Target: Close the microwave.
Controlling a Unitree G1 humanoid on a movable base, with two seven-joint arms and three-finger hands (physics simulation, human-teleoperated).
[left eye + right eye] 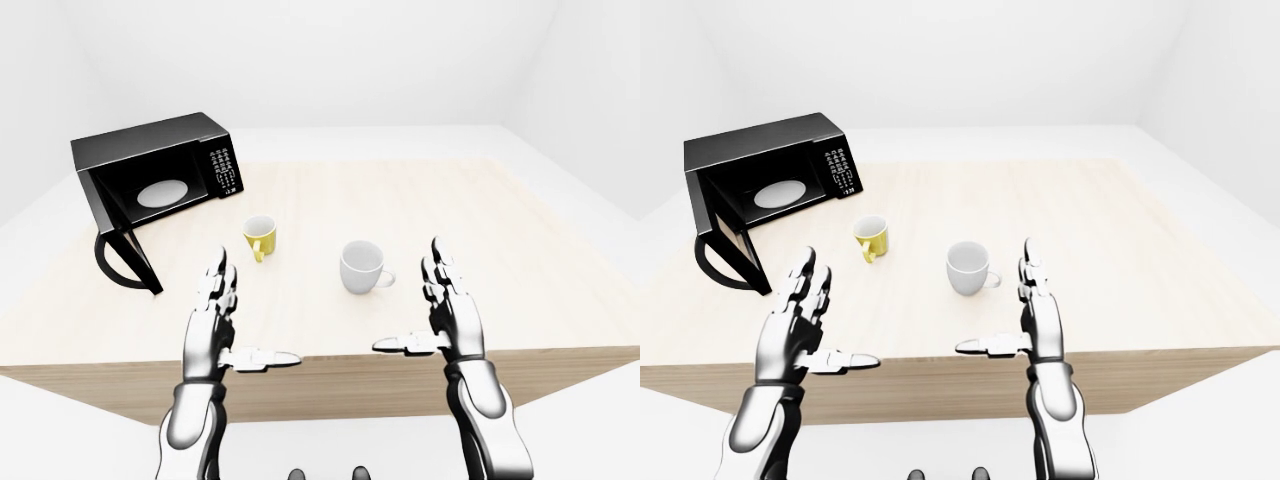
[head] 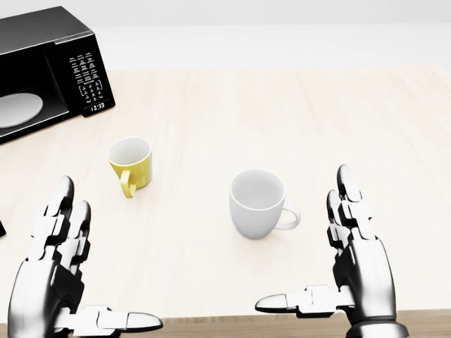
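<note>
At the far left of the table [image 1: 520,225] the microwave [image 1: 150,175] is seen, its door [image 1: 125,262] swung open. The left hand [image 1: 213,325] is held with fingers spread. A yellow cup [image 1: 260,236], a white cup [image 1: 362,267] and the spread right hand [image 1: 447,318] follow.

microwave [image 1: 150,185] left, mugs [image 1: 362,267] right on table [image 1: 520,250]
</note>
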